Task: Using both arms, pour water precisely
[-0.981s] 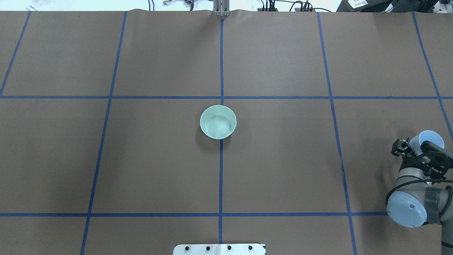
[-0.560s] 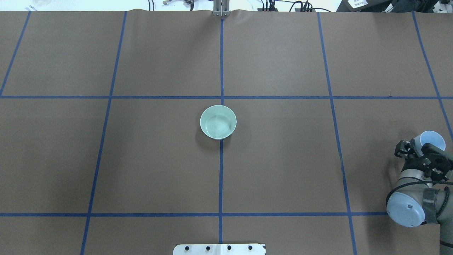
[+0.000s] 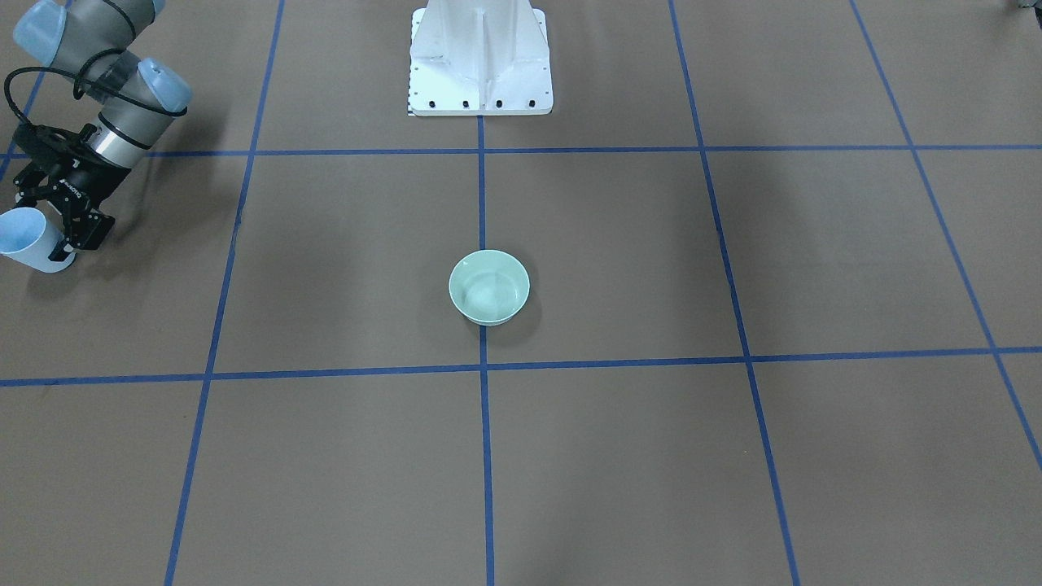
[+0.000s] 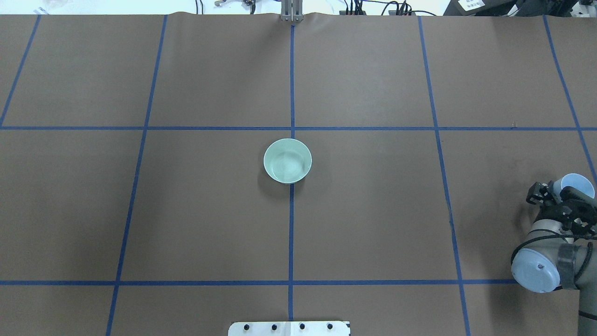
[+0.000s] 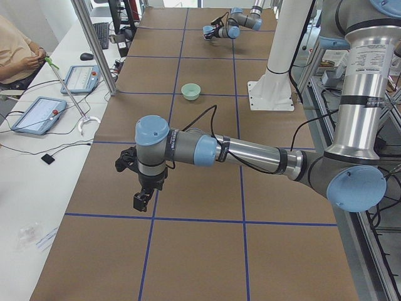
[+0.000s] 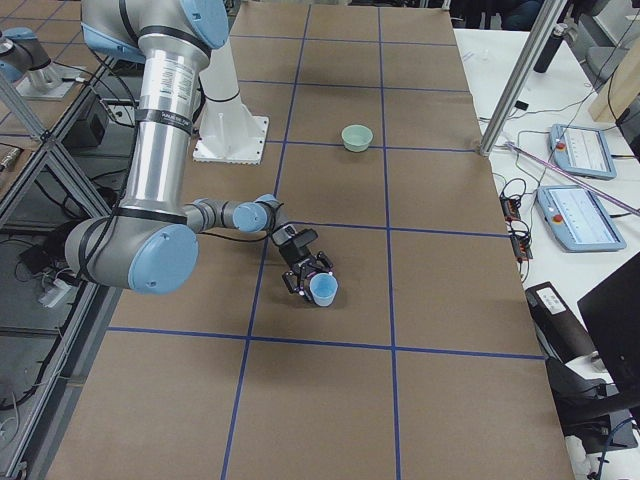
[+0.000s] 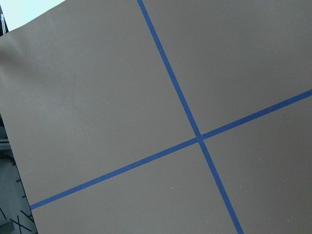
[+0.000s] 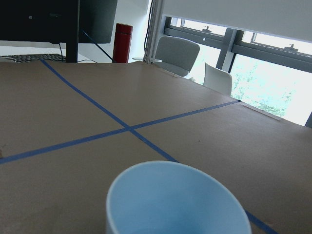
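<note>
My right gripper (image 4: 561, 196) is open around a light-blue cup (image 4: 578, 183) near the table's right edge, low over the brown surface. The gripper (image 3: 59, 236) and cup (image 3: 26, 238) also show in the front view. The cup's open rim (image 8: 175, 200) fills the bottom of the right wrist view. A pale green bowl (image 4: 288, 161) stands at the table's centre, far from the cup. My left arm shows only in the exterior left view, its gripper (image 5: 143, 199) hanging over bare table; it is open.
Brown paper with blue tape grid lines (image 4: 291, 224) covers the table. The white bolted pedestal (image 3: 479, 61) stands at the robot's side. The left wrist view shows paper, a tape cross (image 7: 199, 139) and things past the table's edge. Tablets (image 5: 39, 114) and a person sit beyond the far edge.
My right arm has shifted a little to the right, toward the table's edge, with the cup still between its open fingers. The bowl has not moved.
</note>
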You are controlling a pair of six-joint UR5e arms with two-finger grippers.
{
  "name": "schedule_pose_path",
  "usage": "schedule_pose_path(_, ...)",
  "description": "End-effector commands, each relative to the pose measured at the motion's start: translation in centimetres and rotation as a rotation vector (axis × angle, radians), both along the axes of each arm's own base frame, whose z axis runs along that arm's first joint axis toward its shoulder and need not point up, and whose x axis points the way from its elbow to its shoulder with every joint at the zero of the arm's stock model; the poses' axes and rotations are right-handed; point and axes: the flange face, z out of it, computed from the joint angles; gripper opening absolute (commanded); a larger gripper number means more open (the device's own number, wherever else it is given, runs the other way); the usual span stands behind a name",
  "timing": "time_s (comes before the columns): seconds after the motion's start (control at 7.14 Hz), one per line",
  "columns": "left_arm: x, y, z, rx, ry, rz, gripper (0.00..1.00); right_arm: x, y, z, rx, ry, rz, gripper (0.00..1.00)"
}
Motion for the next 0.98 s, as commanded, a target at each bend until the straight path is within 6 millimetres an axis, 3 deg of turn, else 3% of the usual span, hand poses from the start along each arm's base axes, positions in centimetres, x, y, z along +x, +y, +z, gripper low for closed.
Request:
schedule_pose_path(0.0, 0.0, 0.0, 0.0, 0.000, 0.000, 0.000, 1.00, -1.2, -2.8, 1.3, 0.010, 0.027, 0.042, 0.75)
schedule_pose_path(0.14, 0.0, 0.0, 0.0, 0.000, 0.000, -0.001, 1.00, -1.9, -3.9, 1.0, 0.024, 0.024, 0.057, 0.45)
schedule_pose_path(0.28, 0.0, 0.1, 0.1, -0.002, 0.000, -0.001, 1.00, -1.4, -4.5, 0.8, 0.029, 0.024, 0.070, 0.07)
schedule_pose_path(0.42, 0.0, 0.1, 0.1, -0.003, 0.000, -0.001, 1.00, -0.7, -5.1, 0.8, 0.048, 0.037, 0.082, 0.00)
schedule_pose_path(0.7, 0.0, 0.1, 0.2, -0.009, 0.002, -0.002, 1.00, 1.7, -7.5, -0.4, 0.038, 0.059, 0.095, 0.00)
schedule_pose_path(0.84, 0.0, 0.2, 0.9, -0.057, 0.013, -0.040, 1.00, 2.7, -9.0, -2.3, 0.046, 0.064, 0.089, 0.00)
